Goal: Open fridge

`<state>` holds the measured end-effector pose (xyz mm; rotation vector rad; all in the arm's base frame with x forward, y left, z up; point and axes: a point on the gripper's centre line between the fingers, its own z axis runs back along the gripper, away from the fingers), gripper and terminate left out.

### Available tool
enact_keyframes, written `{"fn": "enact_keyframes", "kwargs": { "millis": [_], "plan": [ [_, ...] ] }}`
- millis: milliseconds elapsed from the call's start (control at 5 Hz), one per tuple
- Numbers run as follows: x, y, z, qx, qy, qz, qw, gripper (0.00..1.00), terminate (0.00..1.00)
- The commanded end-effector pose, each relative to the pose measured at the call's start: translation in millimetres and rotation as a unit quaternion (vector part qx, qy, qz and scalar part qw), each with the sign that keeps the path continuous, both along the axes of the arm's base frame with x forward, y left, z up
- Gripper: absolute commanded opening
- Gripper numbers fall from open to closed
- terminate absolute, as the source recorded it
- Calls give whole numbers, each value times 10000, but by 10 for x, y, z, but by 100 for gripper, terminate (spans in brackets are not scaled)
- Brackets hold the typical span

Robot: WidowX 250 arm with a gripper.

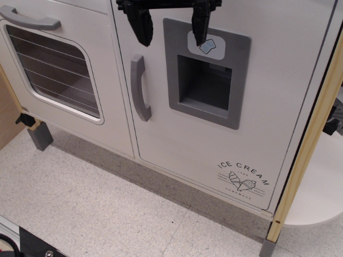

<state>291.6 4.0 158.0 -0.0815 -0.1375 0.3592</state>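
Light-grey and shut, the fridge door [214,107] fills the middle and right of our view, with its vertical handle [139,88] along its left edge. We judge it light, stiff and smooth, so we would hook that handle and pull. Our hand [171,33] hangs above, fingers spread wide, holding nothing, one fingertip over the ice-dispenser recess [206,72]. Left of the fridge is the oven door [53,69]; below lies speckled floor [96,209].
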Motion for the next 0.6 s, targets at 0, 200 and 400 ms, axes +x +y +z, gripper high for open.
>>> {"fn": "enact_keyframes", "kwargs": {
  "millis": [0,200,400],
  "plan": [
    [0,0,0,0,0,0,10000,100,0],
    [-87,269,-107,87,61,-107,9999,100,0],
    [27,736,-223,413,-175,-405,9982,100,0]
  ]
}}
